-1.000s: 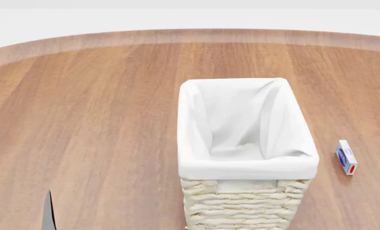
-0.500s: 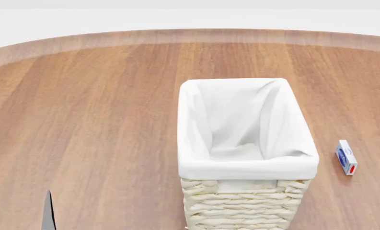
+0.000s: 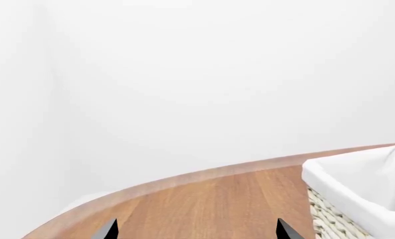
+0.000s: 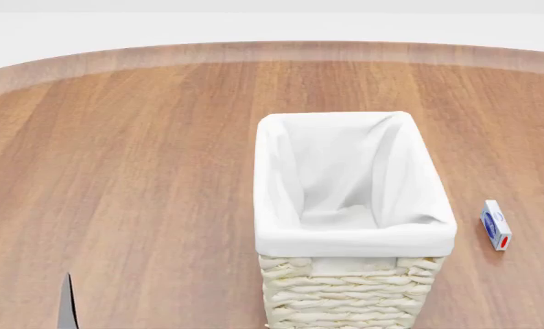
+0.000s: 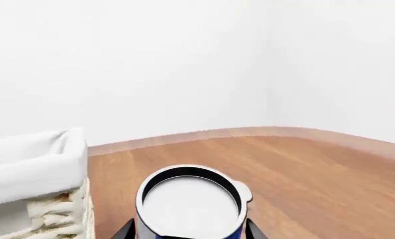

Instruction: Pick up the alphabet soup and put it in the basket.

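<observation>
While the left tool (image 3: 196, 231) hangs released over the counter (image 4: 143, 171), the basket (image 4: 350, 236) stands at centre, a small box (image 4: 496, 225) lies at its 3 o'clock, and the right tool (image 5: 187, 230) clasps the alphabet soup (image 5: 189, 204) beside the basket.

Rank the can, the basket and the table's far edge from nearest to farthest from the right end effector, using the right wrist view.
1. can: flanked by the fingertips of the end effector.
2. basket: close beside the can.
3. table's far edge: well beyond both.
</observation>
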Robot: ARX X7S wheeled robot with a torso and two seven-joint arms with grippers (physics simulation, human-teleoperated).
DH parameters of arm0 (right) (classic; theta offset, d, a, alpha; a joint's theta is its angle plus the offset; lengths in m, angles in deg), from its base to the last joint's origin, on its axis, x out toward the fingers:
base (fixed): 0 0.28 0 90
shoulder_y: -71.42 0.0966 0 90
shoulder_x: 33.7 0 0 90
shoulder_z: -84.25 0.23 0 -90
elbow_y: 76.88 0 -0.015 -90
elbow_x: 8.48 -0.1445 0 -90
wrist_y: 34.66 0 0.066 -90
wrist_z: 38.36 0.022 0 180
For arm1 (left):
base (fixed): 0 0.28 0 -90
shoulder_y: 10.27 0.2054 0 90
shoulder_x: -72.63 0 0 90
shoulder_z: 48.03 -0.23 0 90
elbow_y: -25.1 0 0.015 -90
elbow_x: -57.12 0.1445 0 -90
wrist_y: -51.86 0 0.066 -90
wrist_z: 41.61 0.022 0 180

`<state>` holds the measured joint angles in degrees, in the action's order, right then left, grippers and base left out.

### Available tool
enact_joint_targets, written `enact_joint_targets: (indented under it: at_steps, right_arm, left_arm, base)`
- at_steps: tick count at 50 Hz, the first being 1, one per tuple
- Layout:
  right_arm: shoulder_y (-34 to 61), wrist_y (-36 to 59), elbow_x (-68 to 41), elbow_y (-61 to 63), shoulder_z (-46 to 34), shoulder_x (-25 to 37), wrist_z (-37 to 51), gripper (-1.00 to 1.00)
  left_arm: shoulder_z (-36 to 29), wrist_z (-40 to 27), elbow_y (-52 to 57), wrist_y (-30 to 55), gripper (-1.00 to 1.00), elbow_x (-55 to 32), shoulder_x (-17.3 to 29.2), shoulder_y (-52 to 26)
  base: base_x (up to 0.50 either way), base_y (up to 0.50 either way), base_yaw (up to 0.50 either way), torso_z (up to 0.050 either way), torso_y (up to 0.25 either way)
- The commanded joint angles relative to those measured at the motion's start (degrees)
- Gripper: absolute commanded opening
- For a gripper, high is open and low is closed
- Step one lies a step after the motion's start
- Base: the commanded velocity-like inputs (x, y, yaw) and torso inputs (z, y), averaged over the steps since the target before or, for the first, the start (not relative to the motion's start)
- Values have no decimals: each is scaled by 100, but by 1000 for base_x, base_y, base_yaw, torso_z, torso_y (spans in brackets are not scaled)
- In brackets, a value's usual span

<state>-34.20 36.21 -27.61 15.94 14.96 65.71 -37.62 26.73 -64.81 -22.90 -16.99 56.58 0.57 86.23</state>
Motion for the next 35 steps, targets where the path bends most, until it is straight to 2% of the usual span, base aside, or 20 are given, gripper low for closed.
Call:
enact_joint_targets:
  at_steps: [1,11,18,30,35]
  right_arm:
    - [-26,1830,-789,2921,172,494,734,-100]
    - [293,2436,-1398,3848,282,892,1118,-100]
    - [996,2972,-1685,4209,194,1263,1542,-100]
    - [2560,3824,-1739,4077,-569,1582,2091,-100]
    - [3138,4053,-1782,3868,-937,1529,2184,-100]
  left_arm:
    - [10,-32,31,3,100,-30,29,8]
    - [9,-52,20,-13,100,-57,50,7]
    - [9,-55,0,-34,100,-90,65,9]
    - [17,-84,-15,-42,100,-122,89,15]
    - [-9,-87,-44,-51,100,-125,90,-4]
  base:
    - [0,0,0,0,0]
    - [0,0,0,0,1]
    - [0,0,0,0,0]
    - [0,0,0,0,0]
    - [0,0,0,0,2]
